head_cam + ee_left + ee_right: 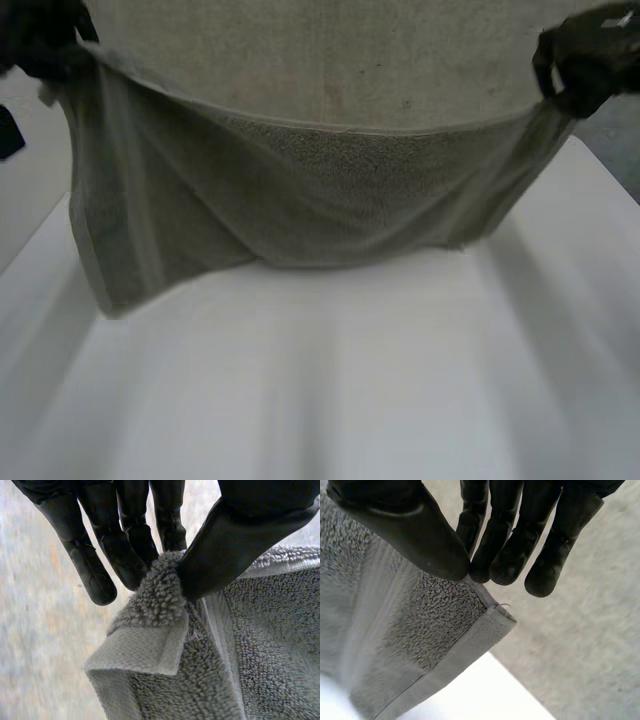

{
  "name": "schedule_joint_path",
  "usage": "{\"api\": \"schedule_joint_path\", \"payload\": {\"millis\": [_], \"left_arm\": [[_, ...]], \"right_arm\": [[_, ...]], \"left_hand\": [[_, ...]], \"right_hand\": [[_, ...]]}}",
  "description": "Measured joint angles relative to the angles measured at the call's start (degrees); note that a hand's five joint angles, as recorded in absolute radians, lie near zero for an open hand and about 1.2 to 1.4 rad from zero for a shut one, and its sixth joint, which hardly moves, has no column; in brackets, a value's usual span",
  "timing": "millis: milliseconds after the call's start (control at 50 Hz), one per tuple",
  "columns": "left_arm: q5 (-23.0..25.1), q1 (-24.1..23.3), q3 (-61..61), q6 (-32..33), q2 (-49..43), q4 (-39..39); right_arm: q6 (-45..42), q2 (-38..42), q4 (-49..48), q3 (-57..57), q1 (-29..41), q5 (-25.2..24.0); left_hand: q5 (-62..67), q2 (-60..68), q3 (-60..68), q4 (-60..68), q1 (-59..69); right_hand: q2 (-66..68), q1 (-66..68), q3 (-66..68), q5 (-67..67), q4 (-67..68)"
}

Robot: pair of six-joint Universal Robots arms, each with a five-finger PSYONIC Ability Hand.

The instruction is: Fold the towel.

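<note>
Overhead, the towel [300, 200] is held up off the table [330, 400], spread wide between the two hands and gripped at its two upper corners. Its upper edge is seen sagging in a shallow curve between the hands, and the cloth hangs below that edge in soft folds. The lower edge is seen low over the white table, with one lower corner drooping further on the left arm's side; whether it touches the table cannot be told.

The left hand [40, 45] is closed on one upper corner. In the left wrist view, a bunched tuft of towel is pinched between the thumb and the fingers beside it, while the outer fingers are kept straight and clear of the cloth. Just below the pinch, the hemmed band is folded over on itself.

The right hand [585, 62] is closed on the other upper corner. In the right wrist view, the cloth is nipped between the thumb tip and the nearest fingertips, right beside the stitched corner of the hem. Beneath that corner, the table's edge is seen against a speckled grey floor [580, 645].
</note>
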Motion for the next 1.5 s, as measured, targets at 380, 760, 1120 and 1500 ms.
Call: {"api": "schedule_joint_path", "payload": {"millis": [380,760,1120,1500], "left_arm": [[-7.1,-3.1,45.8,-0.2,-34.3,1.5],[-6.4,-5.5,24.1,-0.7,-25.5,17.2],[1.8,-4.7,-9.9,7.9,-29.8,31.4],[2.2,1.8,-11.2,9.7,-13.7,17.2]], "right_arm": [[-0.8,22.6,-19.0,-36.8,8.8,13.9],[3.5,12.0,-31.0,-6.9,7.8,4.6],[-6.4,13.3,-36.5,27.1,5.3,-2.9],[3.8,-5.9,-29.2,26.6,-1.9,-2.5]], "left_hand": [[0.0,0.0,0.0,0.0,0.0],[0.0,0.0,0.0,0.0,0.0],[0.0,0.0,0.1,0.0,0.0],[0.0,0.0,0.1,0.0,0.0]], "right_hand": [[0.0,0.0,0.0,0.0,0.0],[0.0,0.1,0.0,0.5,0.0],[0.0,0.1,0.0,0.5,0.0],[0.0,0.1,0.0,0.5,0.0]]}}
